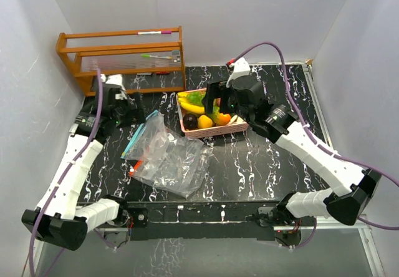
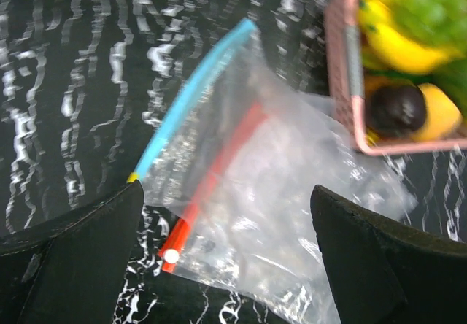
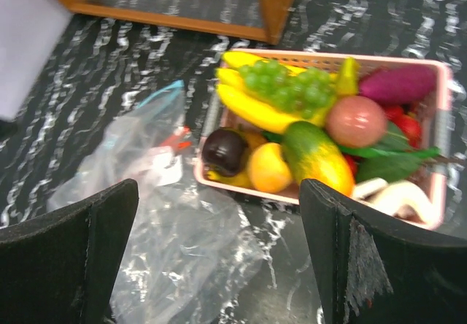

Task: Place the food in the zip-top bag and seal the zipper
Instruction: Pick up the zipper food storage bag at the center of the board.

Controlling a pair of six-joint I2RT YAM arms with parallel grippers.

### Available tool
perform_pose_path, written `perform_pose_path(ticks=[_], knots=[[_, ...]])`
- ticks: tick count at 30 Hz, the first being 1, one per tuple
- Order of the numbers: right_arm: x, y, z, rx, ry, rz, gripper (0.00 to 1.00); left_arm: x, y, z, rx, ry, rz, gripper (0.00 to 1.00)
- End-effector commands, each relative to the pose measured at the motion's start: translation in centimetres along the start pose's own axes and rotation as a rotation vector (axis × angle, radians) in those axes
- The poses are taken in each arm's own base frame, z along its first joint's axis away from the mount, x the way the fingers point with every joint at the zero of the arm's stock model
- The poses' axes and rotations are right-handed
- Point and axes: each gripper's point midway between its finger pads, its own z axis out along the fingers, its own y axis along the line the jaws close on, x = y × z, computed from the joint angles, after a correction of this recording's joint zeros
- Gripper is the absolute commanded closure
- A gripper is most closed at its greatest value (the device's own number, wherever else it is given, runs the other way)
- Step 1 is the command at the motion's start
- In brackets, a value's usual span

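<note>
Your left pincer (image 2: pixel 226 193): wide open, empty, over bag (image 1: pixel 165 155) mouth. Bag: limp slick film, flat on tabletop (image 1: pixel 262 165); pinch one lip by blue strip (image 2: pixel 193 98). Food (image 1: pixel 202 110): all in tray (image 1: pixel 215 130) beside bag; probably light, glossy, slip-prone. Grip banana (image 3: pixel 248 109) mid-body. Your right pincer (image 3: pixel 219 185): wide open, empty, above tray.

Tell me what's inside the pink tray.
The pink tray holds piled toy food: yellow bananas, green grapes, a dark plum, an orange fruit, a purple piece and green leaves. Whatever lies beneath the pile, and the tray's floor, is covered.
</note>
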Motion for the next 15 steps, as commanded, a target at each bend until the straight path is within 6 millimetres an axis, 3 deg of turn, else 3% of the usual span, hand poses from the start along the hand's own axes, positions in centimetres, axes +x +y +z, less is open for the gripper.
perform_pose_path(ticks=[1, 8, 15], knots=[[1.2, 6.0, 1.9, -0.273, 0.024, 0.005, 0.05, -1.0, 4.6, -0.7, -0.13, -0.038, -0.13, 0.03], [4.9, 12.4, 5.2, -0.415, 0.112, 0.017, 0.06, -1.2, 7.8, -0.9, -0.258, -0.092, -0.203, 0.03], [9.2, 17.8, 7.2, -0.523, 0.21, 0.008, 0.07, -0.2, 8.1, -0.2, -0.254, -0.082, -0.244, 0.03]])
